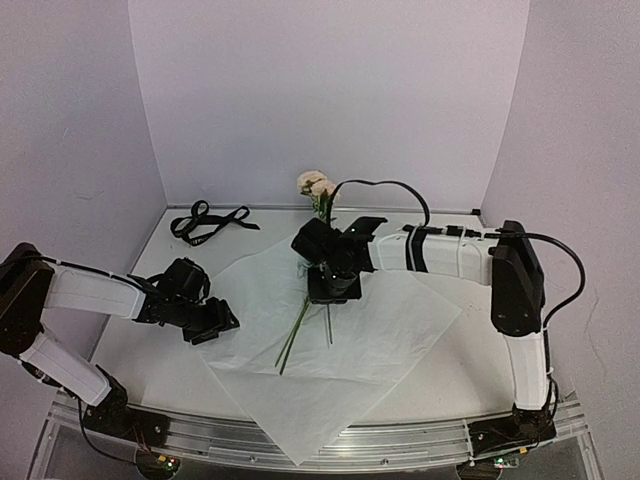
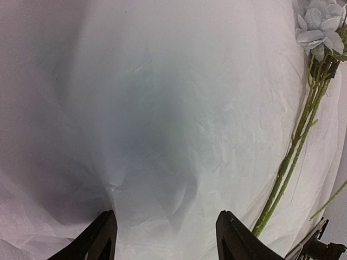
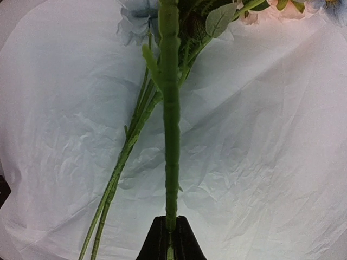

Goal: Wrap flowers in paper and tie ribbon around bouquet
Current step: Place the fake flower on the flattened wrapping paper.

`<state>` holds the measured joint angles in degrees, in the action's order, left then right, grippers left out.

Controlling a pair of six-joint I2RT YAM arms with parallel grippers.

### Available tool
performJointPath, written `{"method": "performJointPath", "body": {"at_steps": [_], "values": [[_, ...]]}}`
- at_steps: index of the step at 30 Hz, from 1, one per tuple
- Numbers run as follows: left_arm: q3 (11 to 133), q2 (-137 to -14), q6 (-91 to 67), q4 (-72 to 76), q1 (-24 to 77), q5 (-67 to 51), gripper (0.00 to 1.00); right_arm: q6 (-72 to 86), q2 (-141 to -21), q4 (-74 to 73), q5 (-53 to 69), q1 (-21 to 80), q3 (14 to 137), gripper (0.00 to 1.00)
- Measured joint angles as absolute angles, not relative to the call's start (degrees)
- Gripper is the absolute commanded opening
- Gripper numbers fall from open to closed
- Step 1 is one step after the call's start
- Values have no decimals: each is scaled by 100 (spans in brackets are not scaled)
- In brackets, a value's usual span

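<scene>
**Paper** [image 1: 400, 320]: lay spread flat on the counter [image 1: 150, 355], no edge folded.

**Flowers** [image 1: 316, 186]: stems lay across the sheet's middle, blooms toward its far edge. One stem was pinched in the closed right claw [image 3: 169, 233].

**Left claw** [image 2: 166, 222]: stood open and empty, low over the sheet's left part.

**Ribbon** [image 1: 205, 222]: lay in a loose tangle at the far left of the counter, well apart from the sheet, untouched.

**Status:** flowers set on the paper (or very nearly). Wrapping was not begun, and tying was all to come.
</scene>
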<state>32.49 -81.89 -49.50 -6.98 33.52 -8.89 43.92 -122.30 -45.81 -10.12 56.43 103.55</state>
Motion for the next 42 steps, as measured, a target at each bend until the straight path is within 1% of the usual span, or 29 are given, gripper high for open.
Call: {"method": "performJointPath", "body": {"at_steps": [5,13,29,38,40,42], "values": [[3249,-8189,-4950,-698,3352,-891,65,4719,-12585,-4569,-997,5645,10355,0],[3249,-8187,-4950,-698,3352,-888,65,5223,-12831,-4416,-797,5593,10355,0],[3249,-8189,-4954,-694,3352,-887,65,5809,-12646,-4303,-379,5595,9848,0],[3249,-8189,-4958,-692,3352,-887,65,5991,-12512,-4370,-152,5690,9833,0],[3249,-8193,-4958,-687,3352,-886,65,6027,-12496,-4380,-119,5727,9825,3],[3249,-8202,-4963,-670,3352,-887,65,6057,-12489,-4386,-85,5766,9809,10]]}}
